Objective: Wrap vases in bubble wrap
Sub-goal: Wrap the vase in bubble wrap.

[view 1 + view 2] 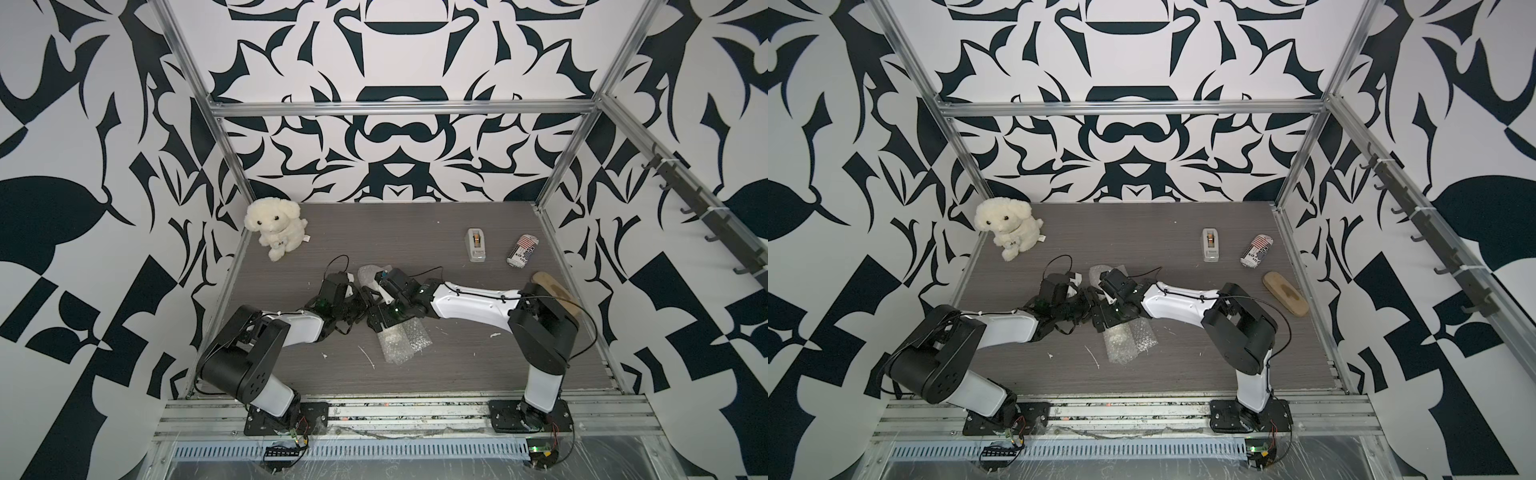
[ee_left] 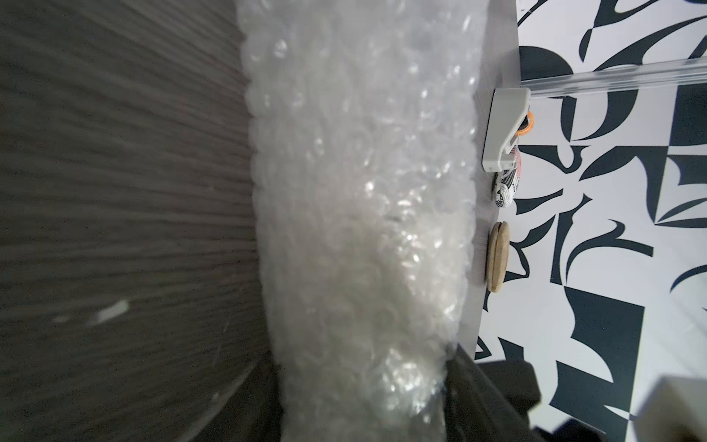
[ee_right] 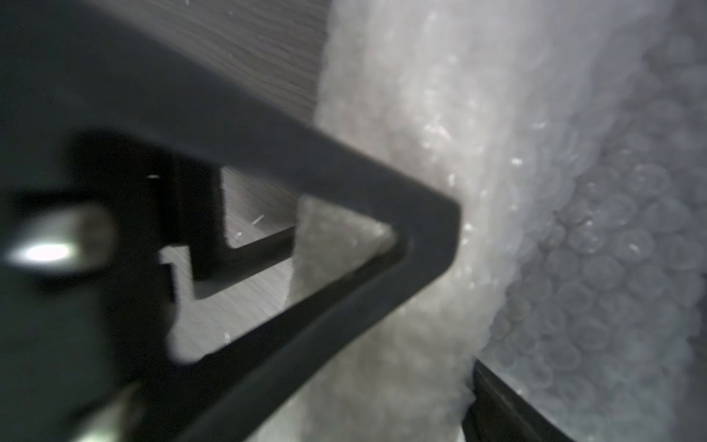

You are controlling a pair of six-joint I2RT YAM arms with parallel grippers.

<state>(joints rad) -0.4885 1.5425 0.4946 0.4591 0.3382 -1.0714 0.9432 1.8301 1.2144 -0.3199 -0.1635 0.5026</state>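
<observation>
Left tool on bubble wrap, vase inside

Whitish bubble wrap, grey table

The bubble wrap was seen in both top views as a clear, whitish, crinkled sheet rolled into a long bundle. It lay flat near the middle of the grey table, its length running from near to far. At the near end a loose flap was spread just beside the roll. A cream-white vase was made out through the layers, apparently lying on its side inside the roll. Its ribs and rim could not be told through the cloudy plastic. In the left wrist view the bubbled layers were wound closely over the pale body.
</observation>
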